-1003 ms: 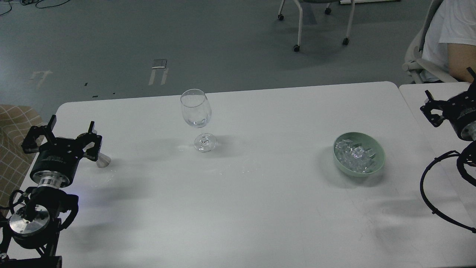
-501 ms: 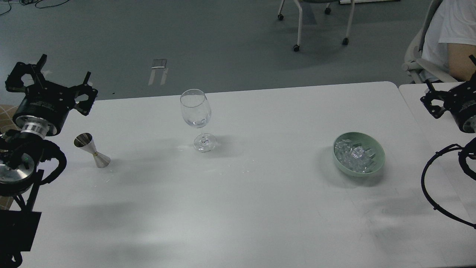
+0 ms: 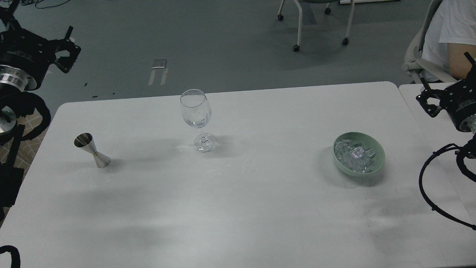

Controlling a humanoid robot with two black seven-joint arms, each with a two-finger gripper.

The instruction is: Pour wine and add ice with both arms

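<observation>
Table: white table (image 3: 238,208), rounded far corners; a second white table (image 3: 427,111) butts against its right edge.

Wine glass: clear stemmed wine glass (image 3: 196,115) standing upright in the far-centre of the table, foot flat on the surface. Bowl looks empty apart from reflections; no coloured liquid visible.

Jigger: small steel double-cone jigger (image 3: 92,149) on the left part of the table, standing upright, wide mouth up. Well apart from the wine glass.

Bowl: pale green bowl (image 3: 379,156) on the right part of the table, near the right edge, upright.

Ice: heap of small clear ice (image 3: 353,155) cubes lying inside the green bowl, filling mostly its left and centre. None seen on the table or in the glass.

Left arm: left arm (image 3: 15,111) enters at the left edge and rises to the upper-left corner. Left gripper (image 3: 41,35) is raised off the table, above the floor area beyond the table's far-left corner; fingers spread, nothing between them. Well apart from the jigger.

Right arm: right arm (image 3: 461,163) at the right edge, with a black cable looping down over the table. Right gripper (image 3: 433,102) hovers over the adjoining table, right of and beyond the bowl; only part in frame, dark, fingers parted. No object visible in it.

Background: grey floor, legs of a wheeled chair (image 3: 316,26), seated person (image 3: 450,41) in white shirt at upper right.
</observation>
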